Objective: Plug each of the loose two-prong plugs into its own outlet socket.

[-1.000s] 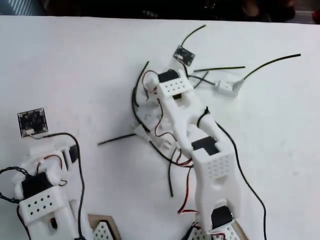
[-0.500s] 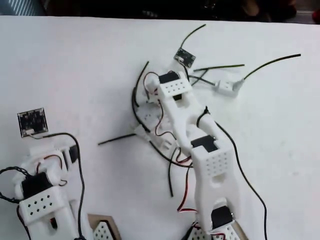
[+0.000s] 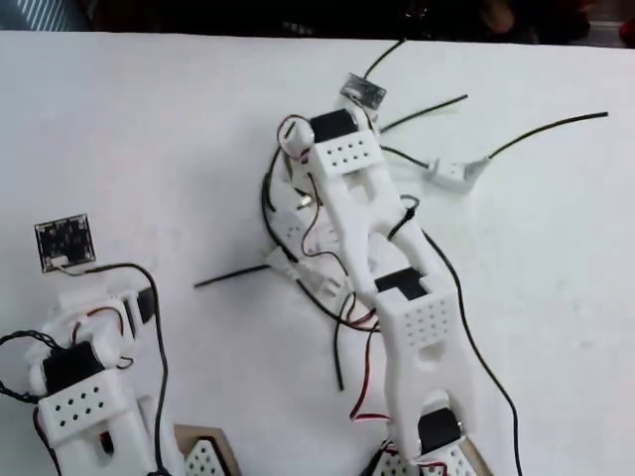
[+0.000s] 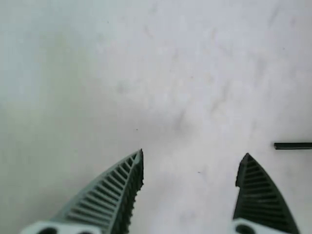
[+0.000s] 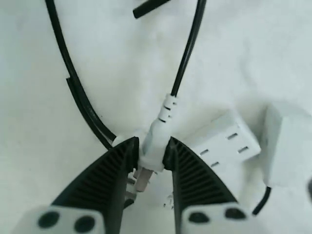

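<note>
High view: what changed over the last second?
The right arm stretched toward the far edge of the table, its gripper shut on a plug. A cord beside it swung the same way. The left arm and the white block stayed put.

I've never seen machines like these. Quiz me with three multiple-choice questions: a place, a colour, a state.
1. Where is the outlet block? A. On the table beside the held plug. B. Atop an arm. C. On a shelf.
2. The plug's cord is? A. Red. B. Black. C. Yellow.
3. The left end effector is? A. Shut on a plug. B. Open, empty. C. Shut on a cord.
Answers: 1A, it lies next to the plug in the right end effector; 2B, black cord leaves the plug; 3B, fingers apart over table.
</note>
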You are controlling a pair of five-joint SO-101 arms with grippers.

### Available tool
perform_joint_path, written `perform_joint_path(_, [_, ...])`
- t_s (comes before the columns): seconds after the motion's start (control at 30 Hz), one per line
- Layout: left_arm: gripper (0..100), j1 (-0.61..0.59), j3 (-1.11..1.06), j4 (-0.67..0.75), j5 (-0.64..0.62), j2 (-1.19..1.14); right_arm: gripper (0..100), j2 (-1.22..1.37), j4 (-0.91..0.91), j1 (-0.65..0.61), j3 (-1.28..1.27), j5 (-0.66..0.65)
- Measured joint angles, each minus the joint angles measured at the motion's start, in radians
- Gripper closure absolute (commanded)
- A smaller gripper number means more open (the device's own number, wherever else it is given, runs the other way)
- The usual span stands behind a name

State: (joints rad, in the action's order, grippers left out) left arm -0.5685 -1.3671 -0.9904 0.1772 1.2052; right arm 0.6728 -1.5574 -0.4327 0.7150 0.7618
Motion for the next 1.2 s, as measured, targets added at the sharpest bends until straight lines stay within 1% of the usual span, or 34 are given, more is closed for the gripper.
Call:
perform_joint_path(0.17, [70,0.0,0.0,0.0,0.0,0.0,98.1,0.0,-0.138,-0.02,0.121,-0.123])
perform_joint_path(0.37, [70,0.0,0.0,0.0,0.0,0.0,98.1,-0.017,-0.152,-0.035,0.097,-0.281])
perform_joint_path(0.63, [70,0.0,0.0,0.0,0.0,0.0,98.1,-0.239,-0.152,-0.109,-0.218,-0.583])
perform_joint_path(0.77, [70,0.0,0.0,0.0,0.0,0.0,98.1,-0.322,-0.149,-0.112,-0.367,-0.761])
perform_joint_path(1.0, [70,0.0,0.0,0.0,0.0,0.0,98.1,-0.393,-0.146,-0.106,-0.611,-1.105])
perform_joint_path(1.1, [70,0.0,0.0,0.0,0.0,0.0,98.1,-0.44,-0.144,-0.107,-0.717,-1.183])
perform_joint_path(1.2, [70,0.0,0.0,0.0,0.0,0.0,98.1,-0.494,-0.144,-0.107,-0.818,-1.234])
